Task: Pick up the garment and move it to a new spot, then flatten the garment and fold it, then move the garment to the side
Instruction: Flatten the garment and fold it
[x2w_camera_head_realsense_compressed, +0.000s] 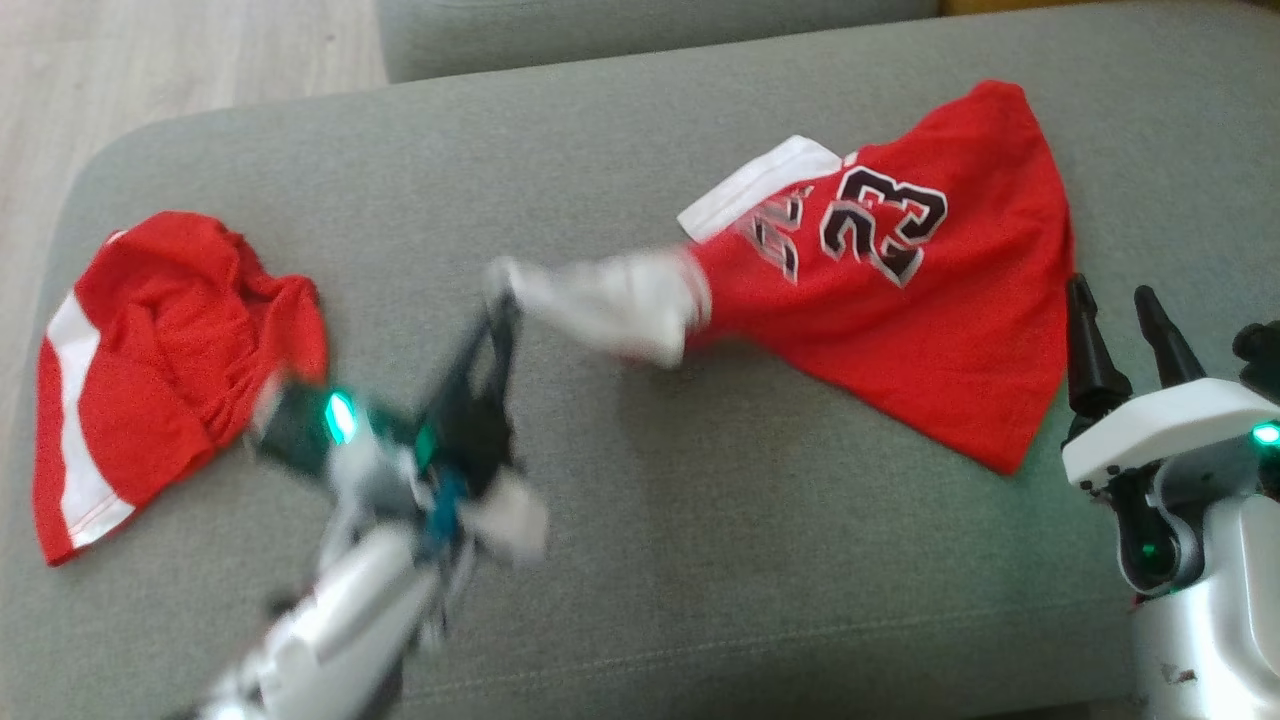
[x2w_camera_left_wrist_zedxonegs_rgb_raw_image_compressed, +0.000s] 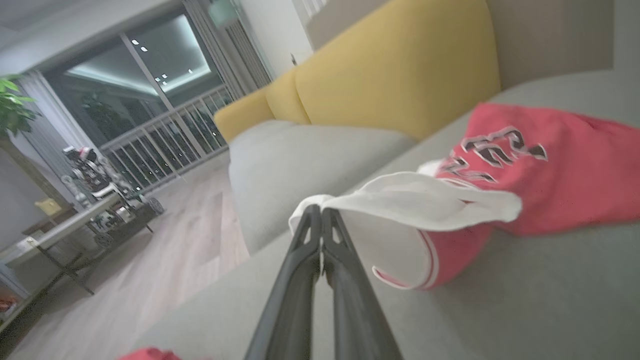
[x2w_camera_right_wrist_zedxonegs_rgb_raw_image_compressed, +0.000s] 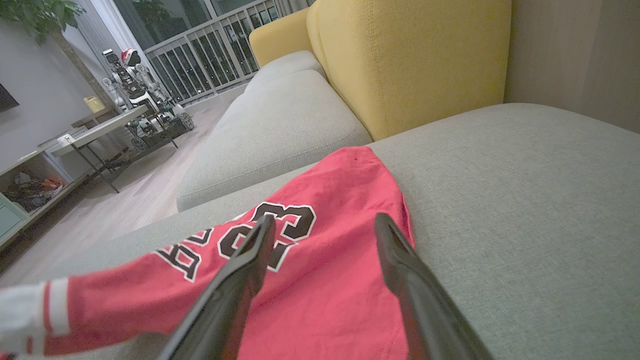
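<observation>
Across the head view my left arm is a blur, but the wrist view shows my left gripper (x2w_camera_left_wrist_zedxonegs_rgb_raw_image_compressed: 320, 215) clamped together on the white hem of the red garment (x2w_camera_head_realsense_compressed: 900, 290). It lies on the grey sofa cushion (x2w_camera_head_realsense_compressed: 700, 560). My right gripper (x2w_camera_head_realsense_compressed: 1110, 292) stands apart near its right edge. Wrist views add a yellow backrest (x2w_camera_left_wrist_zedxonegs_rgb_raw_image_compressed: 400, 65), wood floor (x2w_camera_left_wrist_zedxonegs_rgb_raw_image_compressed: 165, 260) and a railing (x2w_camera_right_wrist_zedxonegs_rgb_raw_image_compressed: 210, 55). Another red garment (x2w_camera_head_realsense_compressed: 170, 370) lies bunched far left.

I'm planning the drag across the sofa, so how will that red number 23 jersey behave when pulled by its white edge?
Probably floppy: the red jersey sags where the left gripper pinches its white trim. Likely light, since a fingertip pinch lifts that edge. It may bunch rather than slide flat on the grey cushion.
</observation>
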